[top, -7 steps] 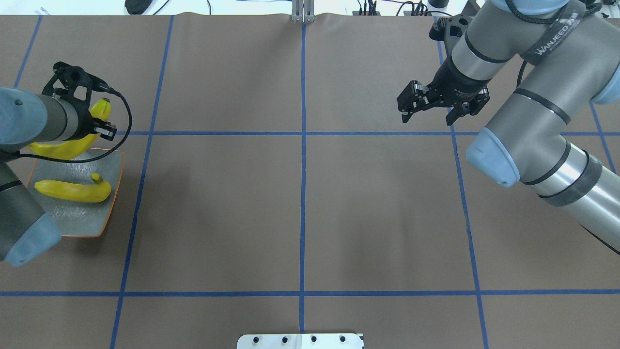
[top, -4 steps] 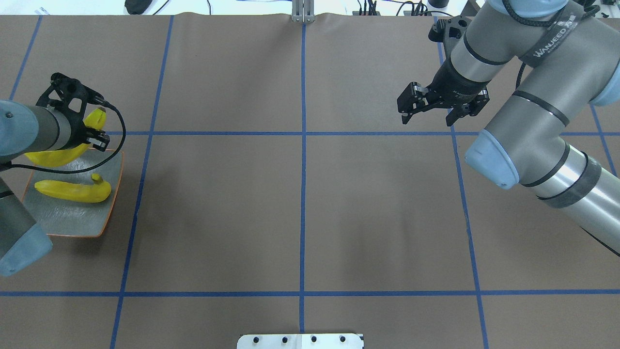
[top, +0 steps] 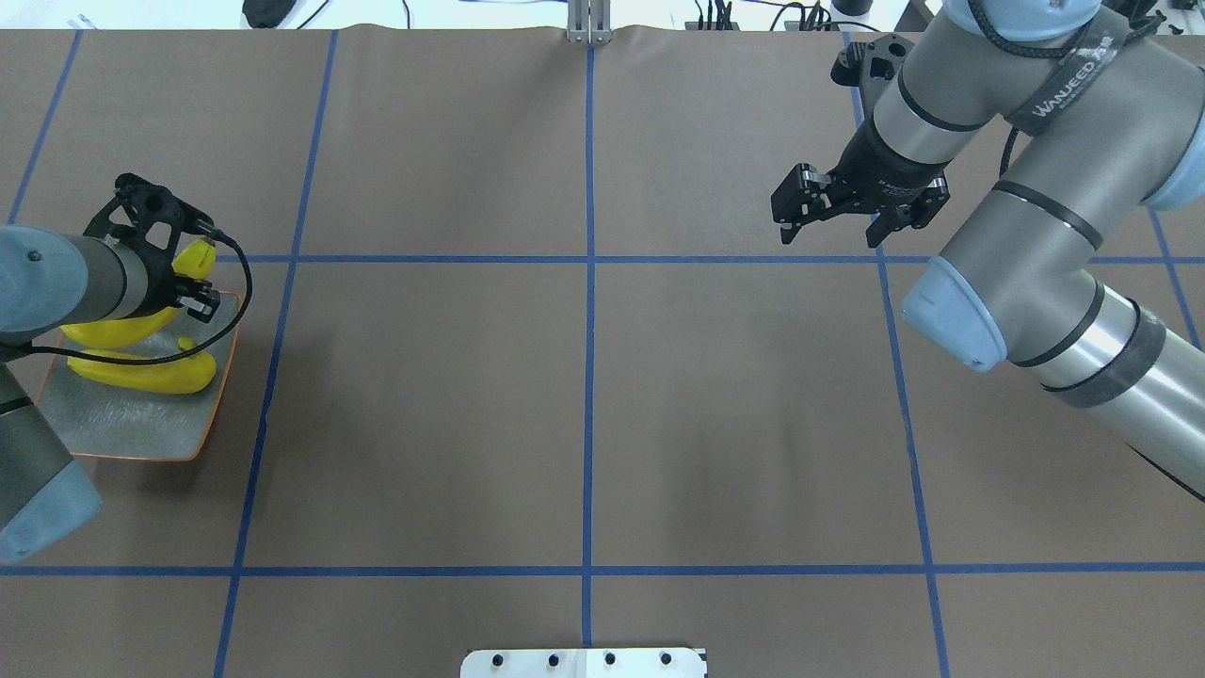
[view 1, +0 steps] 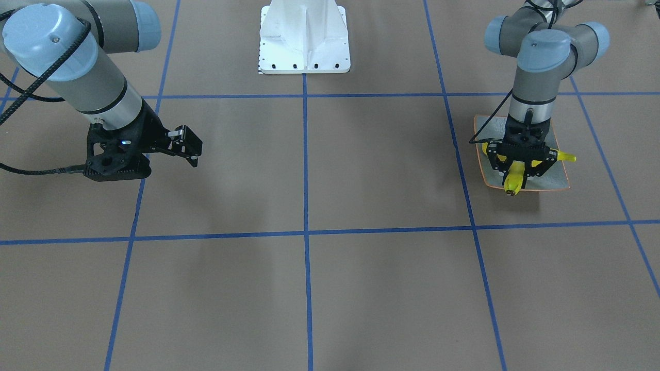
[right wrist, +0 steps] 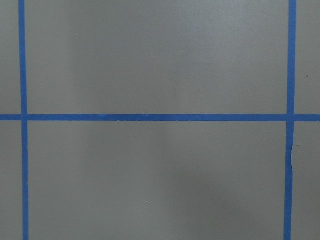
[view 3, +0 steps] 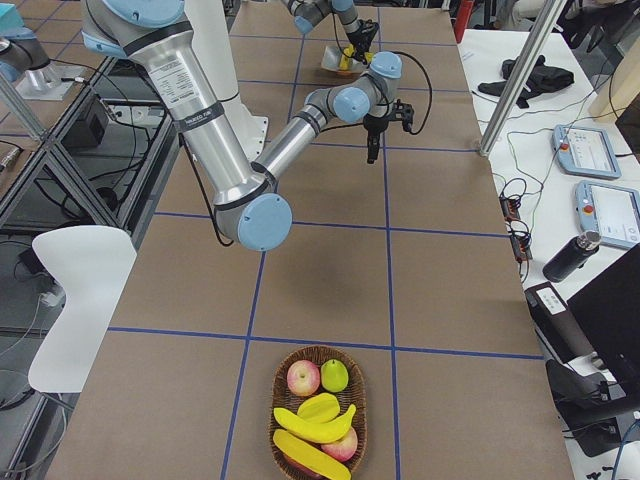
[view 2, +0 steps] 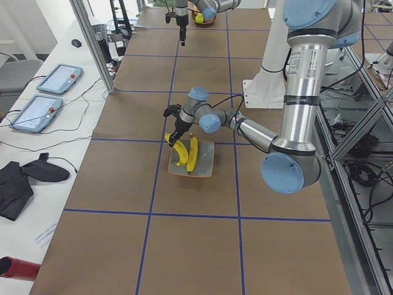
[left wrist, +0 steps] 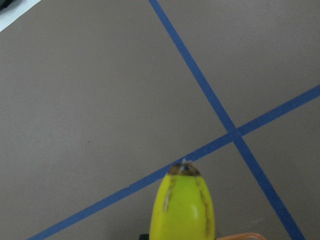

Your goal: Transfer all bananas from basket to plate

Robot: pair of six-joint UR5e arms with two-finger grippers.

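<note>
**Two bananas at the plate, two in the basket**

Spread over the brown paper-covered table (top: 584,424) with its blue tape grid, well apart: a round woven wicker basket (view 3: 318,350) at the robot's right end, a square grey-green plate with orange rim (top: 141,428) at the left. Inside the basket, among red apples (view 3: 303,378) — two bright yellow bananas (view 3: 315,428). Over the plate, left gripper (view 1: 517,170) closed on a third yellow banana (view 1: 513,181), tip past the plate's edge. Just beside it, flat on the plate, a fourth banana (top: 141,374). Right gripper (top: 828,224) — fingers spread, empty, above the table.
</note>
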